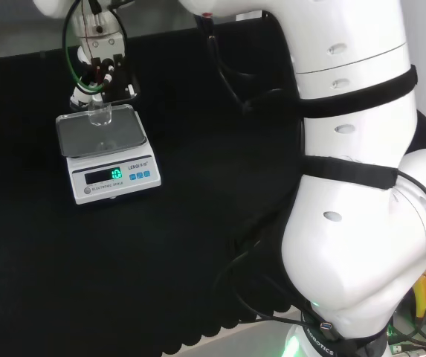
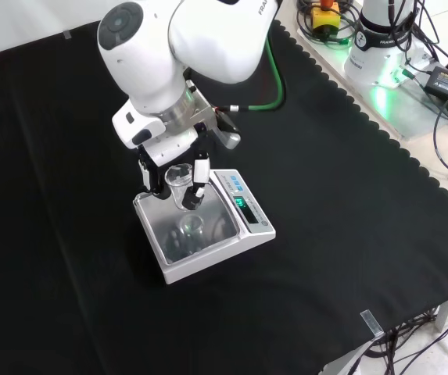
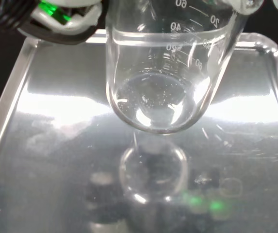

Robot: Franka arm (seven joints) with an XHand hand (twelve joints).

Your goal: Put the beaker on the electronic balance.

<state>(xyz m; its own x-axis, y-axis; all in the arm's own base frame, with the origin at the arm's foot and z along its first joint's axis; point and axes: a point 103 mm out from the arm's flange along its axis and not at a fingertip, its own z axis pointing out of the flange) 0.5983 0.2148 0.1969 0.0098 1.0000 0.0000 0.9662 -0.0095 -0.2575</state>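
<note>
Front view first: taking the balance (image 2: pixel 208 234) as the landmark, its display faces the upper right edge of the worktop (image 2: pixel 349 234) and its shiny steel pan (image 2: pixel 161 238) lies beyond the display. Above the middle of that pan hangs the beaker (image 2: pixel 178 183), upright, pinched between the fingers of the robot hand (image 2: pixel 169 156), which reaches down from the white arm behind it. Holding it upright and centred looks meant for a flat, stable landing. Wrist view shows the beaker's base (image 3: pixel 155 104) apart from the pan, its reflection (image 3: pixel 153 172) lying separate beneath it, so I judge it not yet set down. It is clear glass with printed scale marks and appears empty. Head view places the beaker (image 1: pixel 101 115) over the pan's far part, behind the lit display (image 1: pixel 114 174)
</note>
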